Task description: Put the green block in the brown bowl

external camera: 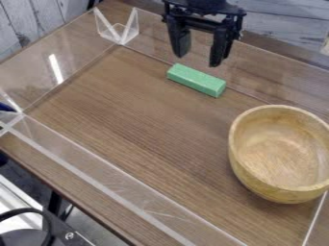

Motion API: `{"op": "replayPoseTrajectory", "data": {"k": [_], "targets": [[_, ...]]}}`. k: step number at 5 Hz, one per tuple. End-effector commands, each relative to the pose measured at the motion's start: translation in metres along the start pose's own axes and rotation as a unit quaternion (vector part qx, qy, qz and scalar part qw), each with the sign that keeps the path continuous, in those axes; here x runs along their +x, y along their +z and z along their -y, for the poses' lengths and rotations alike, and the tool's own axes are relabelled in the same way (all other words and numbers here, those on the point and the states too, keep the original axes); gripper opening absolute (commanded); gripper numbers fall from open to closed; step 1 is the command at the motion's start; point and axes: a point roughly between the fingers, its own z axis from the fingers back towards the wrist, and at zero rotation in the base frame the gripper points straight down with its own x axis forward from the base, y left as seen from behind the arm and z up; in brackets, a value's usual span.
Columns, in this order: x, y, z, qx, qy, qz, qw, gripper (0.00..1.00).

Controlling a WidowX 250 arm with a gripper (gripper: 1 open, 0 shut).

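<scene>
The green block (197, 80) lies flat on the wooden table, a bright bar angled down to the right, in the upper middle of the camera view. My gripper (202, 53) hangs just above and behind it, pointing down, its two black fingers spread open with nothing between them. It does not touch the block. The brown bowl (280, 152) is a large light wooden bowl with a thick rim, standing at the right, below and to the right of the block. Its hollow holds nothing.
Clear acrylic walls (52, 72) border the table on the left and front. A clear V-shaped stand (118, 26) sits at the back left corner. The table edge (77, 178) drops away at the lower left.
</scene>
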Motion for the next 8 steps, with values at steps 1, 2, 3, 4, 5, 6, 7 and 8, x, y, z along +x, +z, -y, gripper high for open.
{"op": "replayPoseTrajectory", "data": {"k": [1, 2, 3, 4, 5, 6, 7, 8], "targets": [[0.016, 0.013, -0.005, -0.008, 0.067, 0.046, 0.9967, 1.0], [0.023, 0.006, -0.011, -0.017, 0.144, 0.055, 0.9879, 1.0], [0.03, -0.002, -0.016, -0.027, 0.225, 0.065, 0.9718, 1.0], [0.037, -0.009, -0.02, -0.035, 0.298, 0.073, 0.9512, 1.0], [0.042, -0.018, -0.022, -0.043, 0.376, 0.081, 0.9219, 1.0], [0.048, -0.027, -0.024, -0.045, 0.429, 0.086, 0.8982, 1.0], [0.052, -0.037, -0.025, -0.04, 0.443, 0.09, 0.8912, 1.0], [0.059, -0.046, -0.026, -0.034, 0.483, 0.092, 0.8699, 1.0]]}}
